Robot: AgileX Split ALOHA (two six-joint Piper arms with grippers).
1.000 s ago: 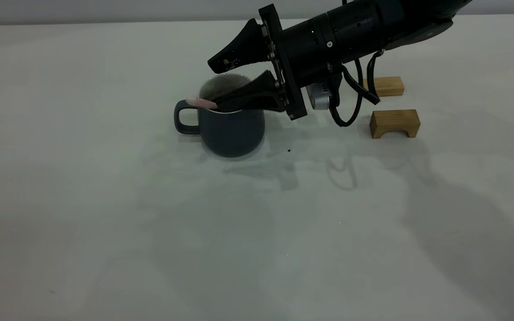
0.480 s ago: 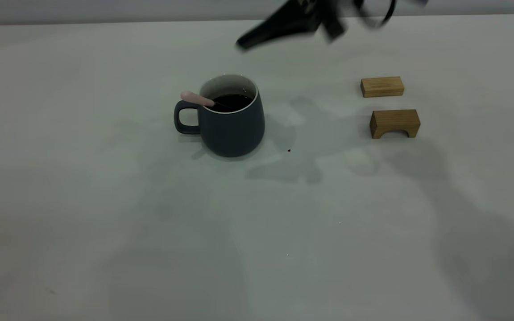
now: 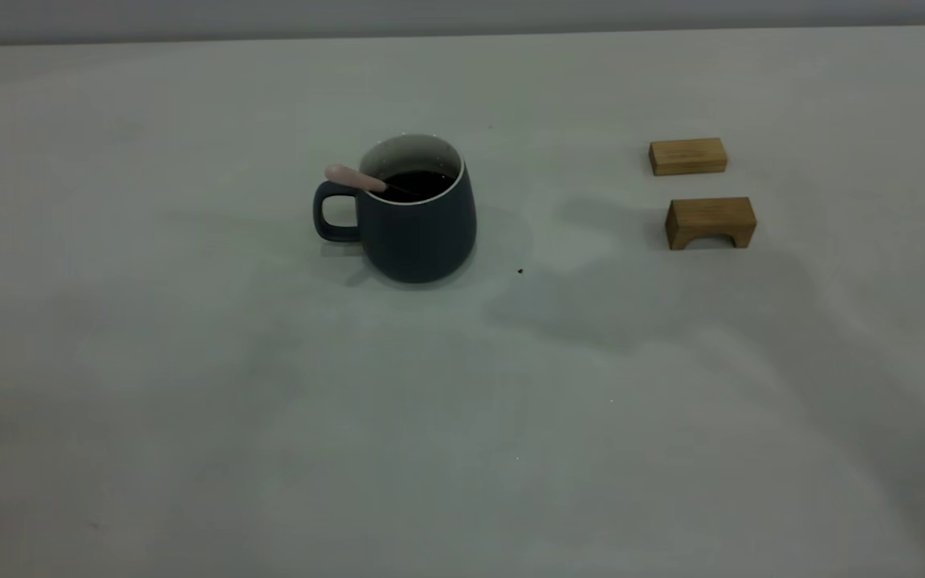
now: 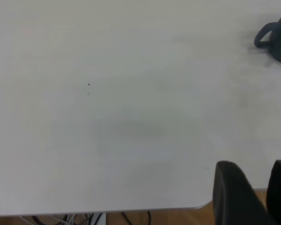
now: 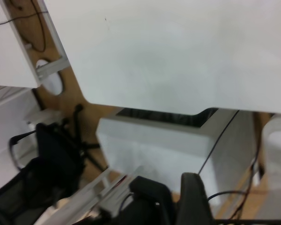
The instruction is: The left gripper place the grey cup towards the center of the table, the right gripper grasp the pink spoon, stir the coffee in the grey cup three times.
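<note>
The grey cup [image 3: 418, 233] stands upright a little left of the table's [image 3: 462, 417] middle, handle pointing left. Dark coffee [image 3: 424, 183] fills it. The pink spoon [image 3: 352, 177] leans in the cup, its pink handle resting on the rim above the cup's handle, with nothing holding it. Neither arm appears in the exterior view. My left gripper [image 4: 255, 165] hangs over the table's edge far from the cup [image 4: 277, 37], fingers apart and empty. My right gripper [image 5: 171, 180] is drawn back beyond the table's edge, fingers wide apart with nothing between them.
Two tan wooden blocks lie at the right: a flat one [image 3: 687, 156] behind an arched one [image 3: 710, 221]. A small dark speck [image 3: 520, 271] sits right of the cup. A black chair [image 5: 42, 164] stands off the table in the right wrist view.
The right gripper, open over the cup a second ago, rose up and away and has left the exterior view. The spoon stays leaning in the cup.
</note>
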